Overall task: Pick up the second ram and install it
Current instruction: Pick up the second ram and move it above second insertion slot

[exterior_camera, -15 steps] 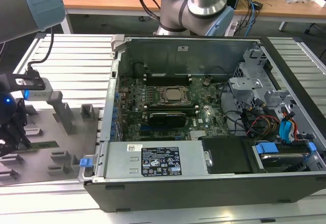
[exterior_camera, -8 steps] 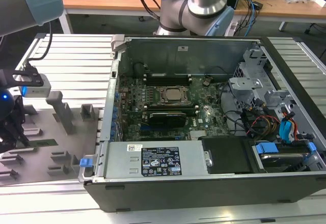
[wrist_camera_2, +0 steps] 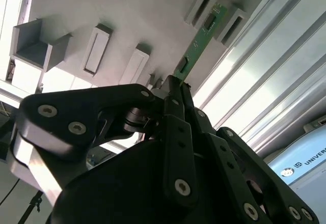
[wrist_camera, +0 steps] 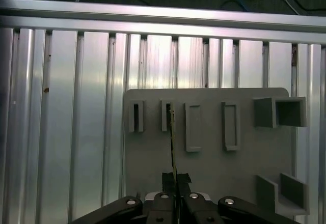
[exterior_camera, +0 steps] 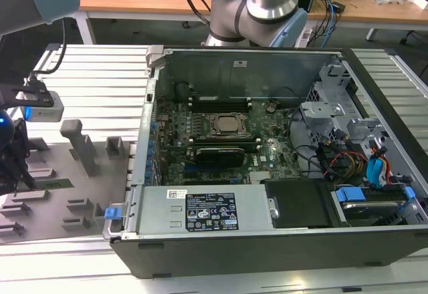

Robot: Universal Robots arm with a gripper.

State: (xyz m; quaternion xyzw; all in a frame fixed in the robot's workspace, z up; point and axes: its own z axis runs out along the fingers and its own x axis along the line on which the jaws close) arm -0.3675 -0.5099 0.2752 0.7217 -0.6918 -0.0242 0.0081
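The second ram (wrist_camera_2: 199, 39) is a narrow green stick held on edge above the grey holder tray (wrist_camera: 214, 168). Its far end hangs above a slotted block (wrist_camera: 166, 116). In the first wrist view the second ram (wrist_camera: 172, 142) appears edge-on as a thin line. My gripper (wrist_camera_2: 177, 85) has its black fingers pressed together on the near end of the stick, and the gripper (wrist_camera: 175, 179) sits low over the tray. In the exterior view the gripper (exterior_camera: 19, 171) hangs at the far left, well away from the open computer case (exterior_camera: 374, 67) and its memory slots (exterior_camera: 221, 100).
The CPU socket (exterior_camera: 226, 124) sits mid-board between the black slot rows. A labelled power supply (exterior_camera: 207, 210), loose cables (exterior_camera: 334, 157) and a drive bay (exterior_camera: 371, 197) crowd the case's near and right side. Upright blocks (exterior_camera: 83, 147) stand on the tray. The table (wrist_camera: 71, 107) is ribbed aluminium.
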